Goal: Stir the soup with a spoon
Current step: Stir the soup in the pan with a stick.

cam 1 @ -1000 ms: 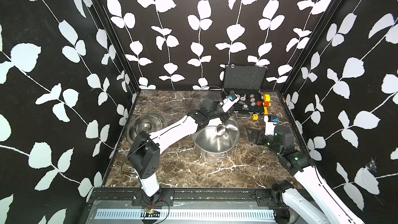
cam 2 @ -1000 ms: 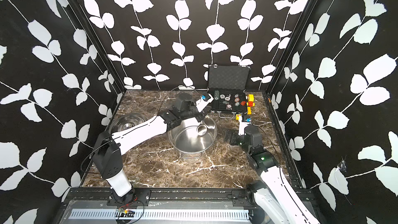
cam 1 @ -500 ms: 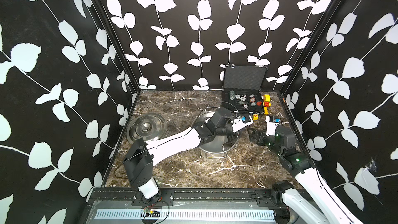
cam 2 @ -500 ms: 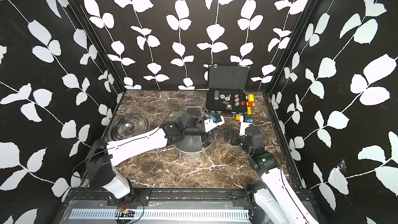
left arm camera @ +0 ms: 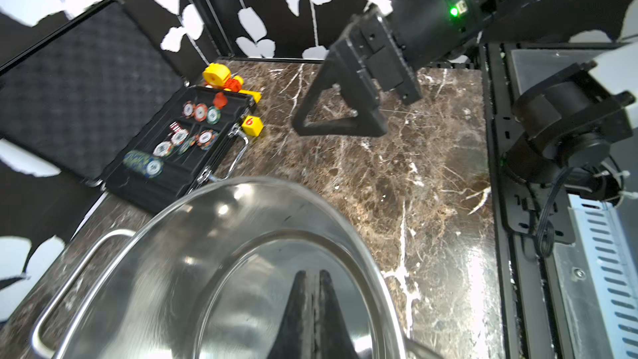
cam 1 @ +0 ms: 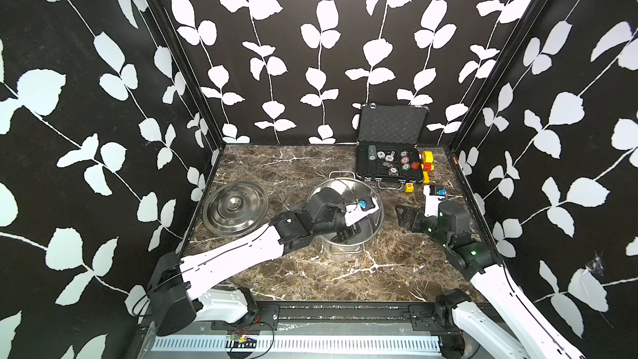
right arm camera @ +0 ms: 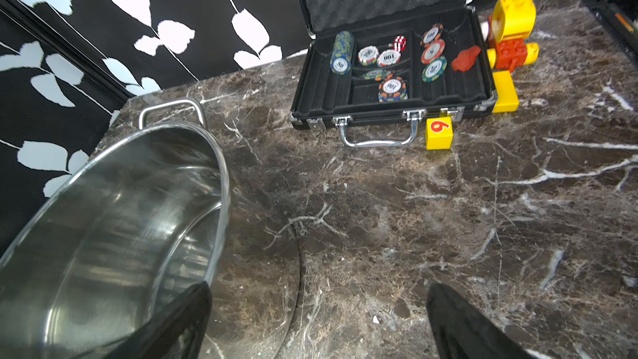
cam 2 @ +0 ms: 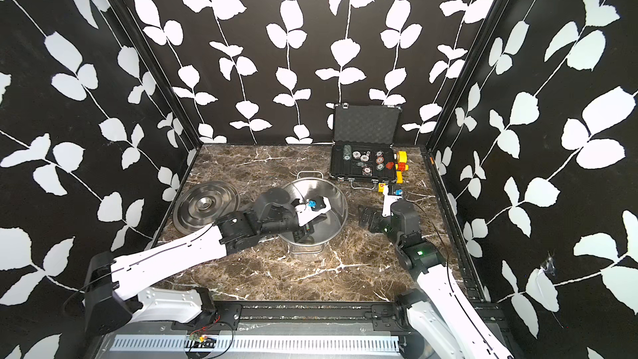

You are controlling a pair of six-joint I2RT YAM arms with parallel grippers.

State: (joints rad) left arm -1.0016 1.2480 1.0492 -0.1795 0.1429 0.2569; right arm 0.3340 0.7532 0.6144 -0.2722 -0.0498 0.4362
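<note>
Clearly has left end effector (cam 1: 346, 234) pinched shut over pot (cam 1: 345, 189); cannot spot spoon, perhaps underneath; holds right end effector (right arm camera: 317, 288) wide alongside.

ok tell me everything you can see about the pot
The pot is large, round, shiny steel, with a thin rim and a wire loop handle on two opposite sides. It stands upright and uncovered on the marble table, near the middle. Its inside looks bare and mirror-bright, no liquid to see. The left gripper, shut, is over it; whether it touches the steel I cannot tell.
</note>
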